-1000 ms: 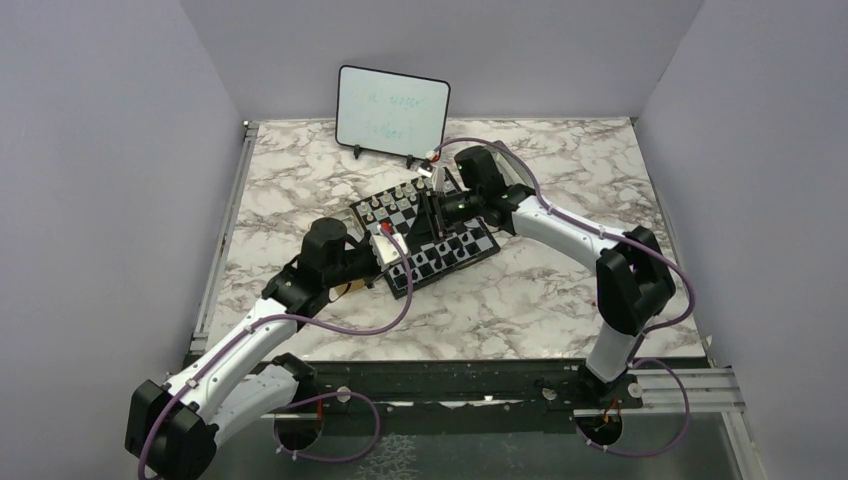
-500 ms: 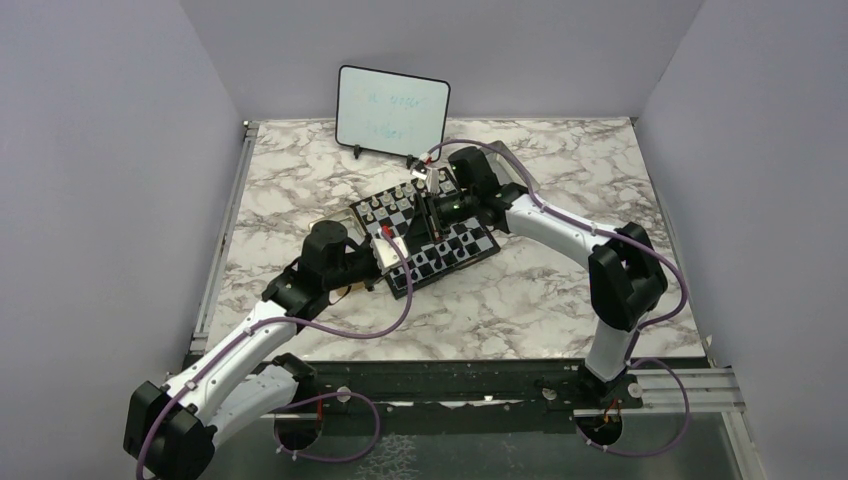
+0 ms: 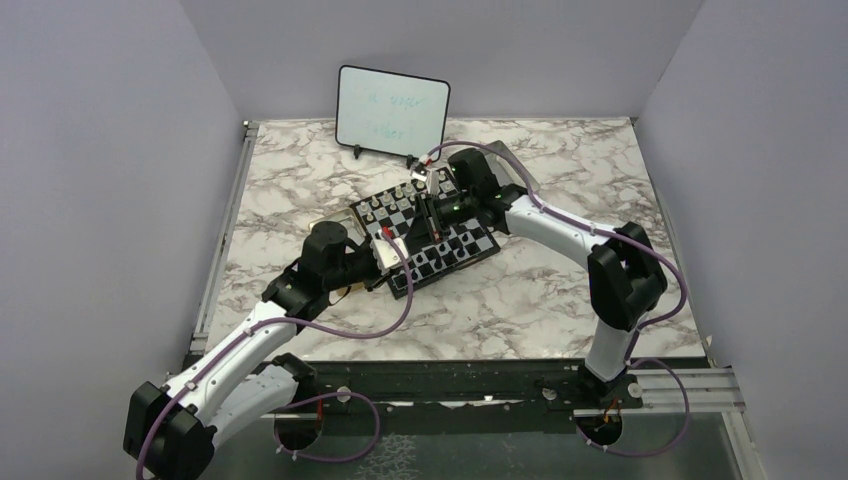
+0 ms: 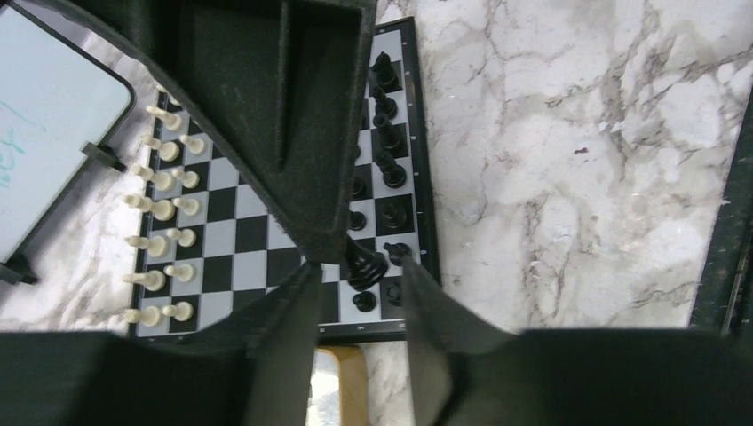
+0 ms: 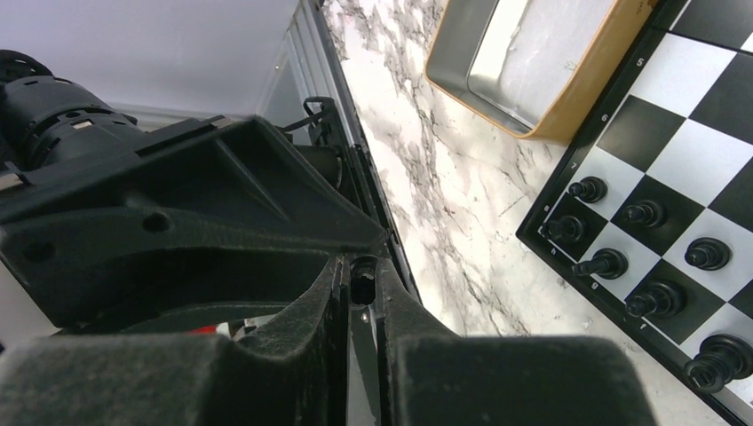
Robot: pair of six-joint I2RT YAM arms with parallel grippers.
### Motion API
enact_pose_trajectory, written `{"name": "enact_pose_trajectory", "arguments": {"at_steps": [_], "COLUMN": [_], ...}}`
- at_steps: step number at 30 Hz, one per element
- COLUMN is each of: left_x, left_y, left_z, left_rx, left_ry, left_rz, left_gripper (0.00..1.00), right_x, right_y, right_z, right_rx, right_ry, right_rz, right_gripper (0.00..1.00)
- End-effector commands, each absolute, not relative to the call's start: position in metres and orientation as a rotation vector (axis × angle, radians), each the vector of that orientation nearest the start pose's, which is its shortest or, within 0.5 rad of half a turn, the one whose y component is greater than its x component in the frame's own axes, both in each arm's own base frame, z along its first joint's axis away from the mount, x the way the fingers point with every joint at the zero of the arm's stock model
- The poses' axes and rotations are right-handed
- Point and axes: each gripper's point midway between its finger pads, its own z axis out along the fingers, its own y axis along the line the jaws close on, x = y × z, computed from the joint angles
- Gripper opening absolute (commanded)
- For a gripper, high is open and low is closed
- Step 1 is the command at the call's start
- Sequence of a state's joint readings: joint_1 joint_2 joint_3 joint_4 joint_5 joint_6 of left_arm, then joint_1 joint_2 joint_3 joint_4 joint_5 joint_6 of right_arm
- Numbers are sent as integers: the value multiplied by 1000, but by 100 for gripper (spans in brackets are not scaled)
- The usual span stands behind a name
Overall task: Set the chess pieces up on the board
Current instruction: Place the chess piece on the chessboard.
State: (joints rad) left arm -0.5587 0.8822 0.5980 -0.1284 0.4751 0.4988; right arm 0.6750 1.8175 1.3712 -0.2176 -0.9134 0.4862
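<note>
Two of my arms are meeting over the marble table (image 3: 560,290), both reaching in above the board (image 4: 238,232), which is lying at an angle mid-table. Pale pieces (image 4: 160,209) are standing in two ranks along its far side and the black pieces (image 4: 386,142) are lining the near rim. From that I am judging the setup to be nearly finished, with the work now sitting at the end of the black ranks closest to my left arm. My left gripper (image 4: 359,271) is hovering well above the board with its jaws standing a modest way apart. A tall black piece (image 4: 362,264) is leaning between its fingertips, and neither pad appears to be pressing on it. My right gripper (image 5: 360,266) is hanging just beside, its fingertips closed on that piece. Its jaws are sitting nearly closed, and something small and dark is showing in the slit between them. That is the piece pinched. Next, I am thinking, the leaning piece is needing to be carried by my right gripper to its own square, with a gentle let-go so the small neighbours just beside it are not getting knocked.
</note>
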Motion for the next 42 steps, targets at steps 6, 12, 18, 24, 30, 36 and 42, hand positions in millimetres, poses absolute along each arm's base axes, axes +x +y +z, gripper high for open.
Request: {"name": "enact_pose_trajectory", "arguments": {"at_steps": [6, 12, 18, 24, 30, 36, 42], "left_x": [235, 235, 244, 276, 293, 304, 305], "left_y": [-212, -210, -203, -176, -158, -151, -139], "left_z": [185, 194, 202, 213, 204, 176, 157], "left_rx": [1221, 1167, 1032, 581, 290, 244, 153], "left_ry": [1527, 1561, 1626, 1817, 1985, 2141, 2270], "left_rz": [-455, -466, -450, -373, -345, -479, -565], "left_gripper": [60, 99, 99, 99, 99, 99, 99], "right_x": [272, 306, 333, 348, 355, 357, 357], "right_y": [386, 360, 322, 278, 242, 218, 211], "right_z": [202, 208, 212, 210, 191, 164, 140], "right_rx": [-625, -482, -415, -362, -333, -312, -274], "right_ry": [2224, 2167, 2088, 2015, 2011, 2049, 2095], "right_rz": [1463, 1215, 896, 608, 385, 231, 180], "right_gripper": [10, 10, 11, 11, 11, 11, 11]}}
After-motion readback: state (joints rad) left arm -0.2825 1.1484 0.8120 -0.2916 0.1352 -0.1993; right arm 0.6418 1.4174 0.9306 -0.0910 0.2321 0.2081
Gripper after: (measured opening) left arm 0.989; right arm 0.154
